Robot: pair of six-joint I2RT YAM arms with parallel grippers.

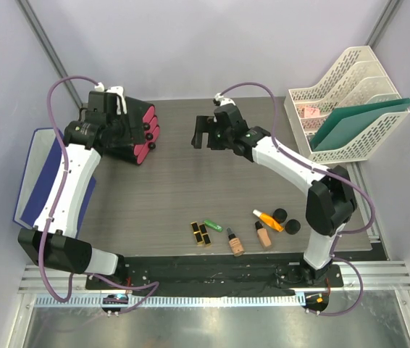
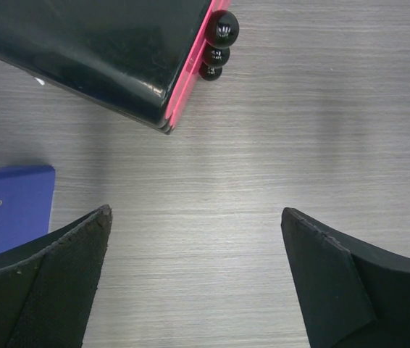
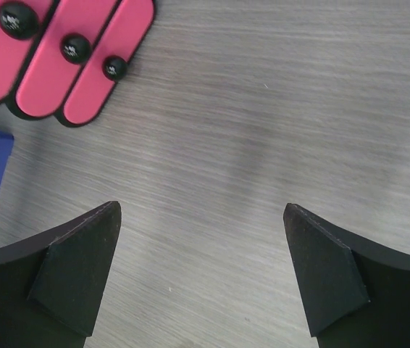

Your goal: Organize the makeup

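The makeup lies loose on the table (image 1: 190,181) near its near edge, in no container. There are black-and-gold lipsticks (image 1: 201,233) side by side, with a green tube (image 1: 213,225) just to their right. Further right come two beige foundation bottles (image 1: 235,241) with black caps, an orange tube (image 1: 268,220) with a white cap, and two black compacts (image 1: 291,226).

At far left stands the black box (image 2: 103,51). Its three pink drawers (image 3: 82,65) are pushed in, each with a black knob, so what they hold cannot be seen. The left gripper (image 2: 194,217) hovers just beside the box, jaws spread wide with nothing between them. The right gripper (image 3: 201,210) hangs over bare table to the right of the drawers — likewise spread wide and holding nothing.

At far right a white file rack (image 1: 335,80) holds a green folder (image 1: 361,119) and some pinkish paper (image 1: 306,112). A blue binder (image 1: 35,174) lies at the table's left edge.
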